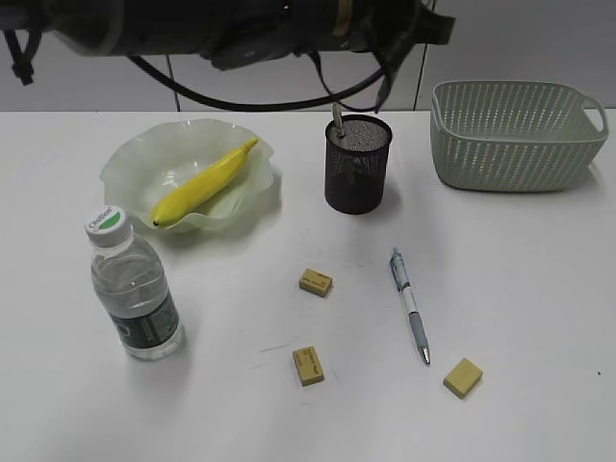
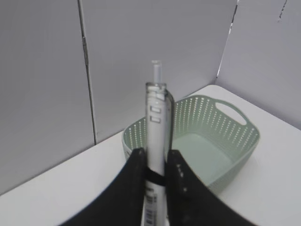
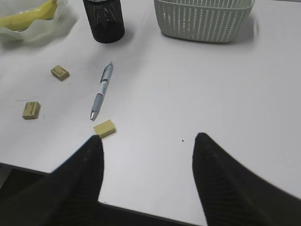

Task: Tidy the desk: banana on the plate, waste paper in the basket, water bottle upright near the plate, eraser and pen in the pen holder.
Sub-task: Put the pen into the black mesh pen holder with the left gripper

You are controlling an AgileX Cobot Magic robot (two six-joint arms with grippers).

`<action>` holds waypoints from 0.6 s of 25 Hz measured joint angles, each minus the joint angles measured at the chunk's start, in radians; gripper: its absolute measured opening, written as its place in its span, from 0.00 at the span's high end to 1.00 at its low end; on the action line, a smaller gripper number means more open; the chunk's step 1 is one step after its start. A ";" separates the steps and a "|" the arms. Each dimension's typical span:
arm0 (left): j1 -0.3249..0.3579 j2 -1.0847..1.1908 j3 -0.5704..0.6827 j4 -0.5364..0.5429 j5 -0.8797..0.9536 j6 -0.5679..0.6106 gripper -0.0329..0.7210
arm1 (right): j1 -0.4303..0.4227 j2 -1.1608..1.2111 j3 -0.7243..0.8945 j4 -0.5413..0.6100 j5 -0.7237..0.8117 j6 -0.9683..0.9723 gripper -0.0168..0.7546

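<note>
My left gripper (image 2: pixel 156 162) is shut on a white pen (image 2: pixel 155 127) held upright. In the exterior view another thing (image 1: pixel 337 117) pokes up at the back rim of the black mesh pen holder (image 1: pixel 358 164), under the dark arm. A second, blue-grey pen (image 1: pixel 410 305) lies on the desk. Three yellow erasers (image 1: pixel 316 282) (image 1: pixel 308 365) (image 1: pixel 463 377) lie around it. The banana (image 1: pixel 204 183) lies in the green plate (image 1: pixel 125 159). The water bottle (image 1: pixel 135 289) stands upright in front of the plate. My right gripper (image 3: pixel 146 141) is open and empty over the desk's front edge. The waste paper is out of view.
The sage-green basket (image 1: pixel 515 135) stands at the back right, and what shows of its inside (image 2: pixel 211 141) looks empty. In the right wrist view the nearest eraser (image 3: pixel 104 128) lies just beyond my left finger, with the loose pen (image 3: pixel 102 91) and pen holder (image 3: pixel 104 21) farther off.
</note>
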 joint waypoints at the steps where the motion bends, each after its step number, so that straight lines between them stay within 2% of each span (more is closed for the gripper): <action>1: 0.034 0.020 0.000 0.019 -0.060 0.000 0.84 | 0.000 0.000 0.000 0.000 0.000 0.000 0.36; 4: 0.115 0.091 0.000 0.026 -0.259 0.001 0.84 | 0.000 0.000 0.000 0.000 0.000 0.000 0.36; 7: 0.166 0.158 0.000 0.013 -0.401 0.036 0.84 | 0.000 0.000 0.000 0.000 0.000 -0.001 0.36; 12: 0.187 0.206 0.000 -0.115 -0.447 0.193 0.84 | 0.000 0.000 0.000 0.000 0.000 -0.001 0.36; 15: 0.187 0.219 0.000 -0.142 -0.485 0.257 0.84 | 0.000 0.000 0.000 0.000 0.000 -0.001 0.36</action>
